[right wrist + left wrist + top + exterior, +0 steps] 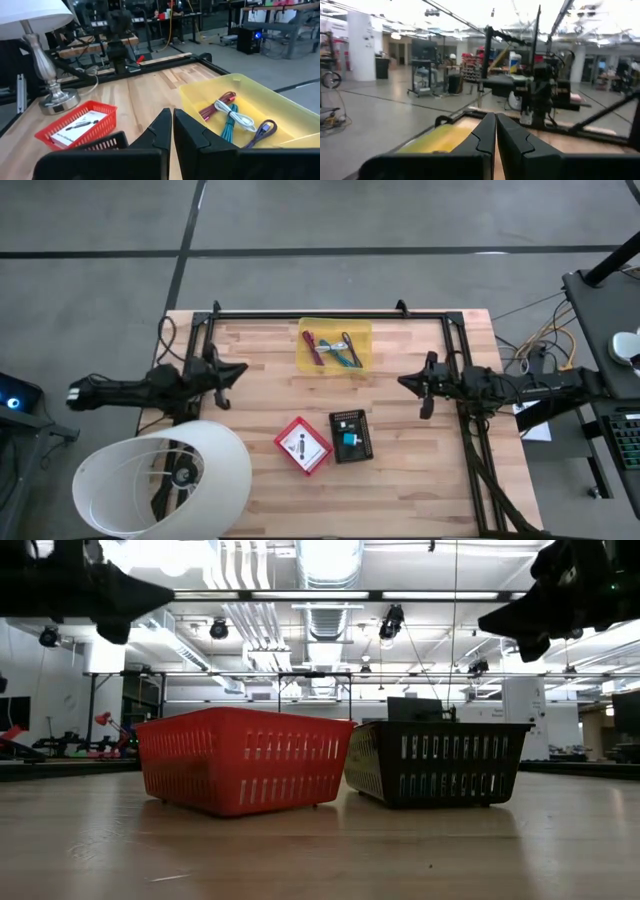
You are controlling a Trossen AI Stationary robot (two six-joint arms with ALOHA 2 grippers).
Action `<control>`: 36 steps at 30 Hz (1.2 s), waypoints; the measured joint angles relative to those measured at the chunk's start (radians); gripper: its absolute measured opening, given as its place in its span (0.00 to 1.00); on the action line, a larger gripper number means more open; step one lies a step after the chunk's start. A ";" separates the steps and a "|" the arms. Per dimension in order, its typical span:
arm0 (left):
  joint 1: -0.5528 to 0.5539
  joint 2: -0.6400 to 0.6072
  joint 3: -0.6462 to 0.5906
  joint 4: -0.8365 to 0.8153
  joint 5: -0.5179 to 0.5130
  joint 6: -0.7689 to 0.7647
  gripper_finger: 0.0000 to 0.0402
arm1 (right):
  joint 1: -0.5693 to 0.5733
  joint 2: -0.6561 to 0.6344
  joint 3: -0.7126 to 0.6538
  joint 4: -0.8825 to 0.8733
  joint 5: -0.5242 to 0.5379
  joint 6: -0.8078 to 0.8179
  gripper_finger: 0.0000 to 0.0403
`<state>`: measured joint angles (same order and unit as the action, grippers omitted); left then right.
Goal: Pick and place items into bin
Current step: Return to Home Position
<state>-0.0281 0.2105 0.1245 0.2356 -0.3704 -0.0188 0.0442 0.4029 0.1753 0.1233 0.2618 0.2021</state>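
1. Log left gripper (238, 372) at 9 o'clock above pale wooden table (420, 480), fingers pressed together.
2. Log right gripper (405, 383) at 3 o'clock, fingers likewise together.
3. Find white printed card box (300, 446) inside red plastic mesh bin (320, 461) at 6 o'clock, just beside black mesh bin (367, 442).
4. Find coloured cables (335, 350) in yellow plastic tray (305, 330) at 12 o'clock.

Low view: strong backlight from ceiling strip lights (330, 560), glare blown out up top. Red bin (240, 770) & black bin (440, 765) throw soft, short shadows on worktop (320, 850); faint sheen there. High view: even, moderate light, white lampshade (160, 475) brightest. Left wrist view: ceiling (470, 10) washed out w/ glare. Right wrist view: softer, even.
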 joint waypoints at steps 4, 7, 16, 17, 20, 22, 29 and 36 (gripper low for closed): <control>0.092 0.054 -0.020 0.001 0.129 -0.028 0.00 | 0.000 -0.019 -0.004 -0.007 0.000 -0.015 0.02; 0.169 0.098 -0.021 0.001 0.242 -0.028 0.00 | 0.000 -0.019 -0.003 -0.008 -0.006 -0.010 0.02; 0.244 0.024 -0.021 -0.110 0.392 -0.028 0.00 | 0.001 -0.024 -0.001 -0.012 -0.133 0.053 0.02; 0.244 0.009 -0.021 -0.128 0.403 -0.030 0.00 | 0.001 -0.024 -0.001 -0.012 -0.135 0.057 0.02; 0.244 -0.048 -0.041 -0.149 0.426 -0.066 0.00 | 0.001 -0.023 -0.001 -0.013 -0.137 0.050 0.02; 0.244 -0.098 -0.064 -0.147 0.430 -0.098 0.00 | 0.001 -0.024 -0.001 -0.013 -0.144 0.018 0.02; 0.243 -0.172 -0.114 -0.176 0.443 -0.184 0.00 | 0.001 -0.032 -0.041 -0.012 -0.144 0.048 0.02; 0.242 -0.162 -0.115 -0.170 0.493 -0.185 0.00 | 0.001 -0.104 -0.165 0.132 -0.158 0.081 0.02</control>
<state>0.2142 0.0483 0.0097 0.0652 0.1226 -0.2039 0.0456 0.2994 0.0102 0.2548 0.1037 0.2830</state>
